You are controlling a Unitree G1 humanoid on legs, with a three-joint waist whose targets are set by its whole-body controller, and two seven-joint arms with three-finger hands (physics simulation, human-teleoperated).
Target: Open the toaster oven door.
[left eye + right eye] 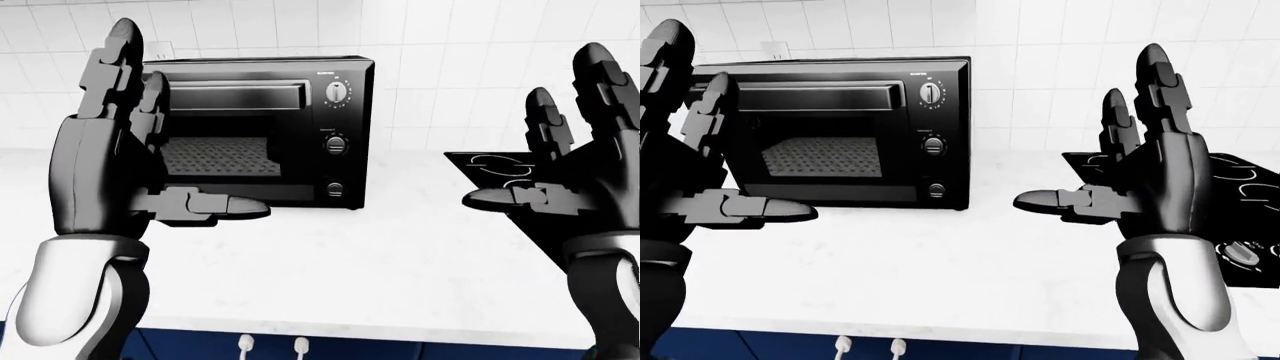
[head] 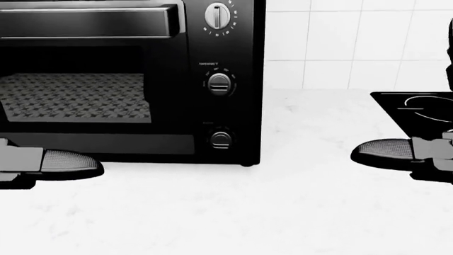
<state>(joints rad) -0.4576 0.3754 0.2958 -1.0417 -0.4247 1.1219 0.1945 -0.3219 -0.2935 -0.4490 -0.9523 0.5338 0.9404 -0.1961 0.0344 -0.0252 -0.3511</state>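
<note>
**Hands raised, door untouched**

While the toaster oven [image 1: 835,131] stands shut on the white counter [image 1: 940,255] at about ten o'clock in the right-eye view, both hands hover short of it with fingers spread wide, holding nothing. The left hand [image 1: 125,142] overlaps the door's left edge in the left-eye view, probably lining up for the handle bar [image 1: 815,97] along the top. The right hand [image 1: 1140,180] waits at three o'clock over the black cooktop [image 1: 1240,225], well apart, likely idle.
</note>
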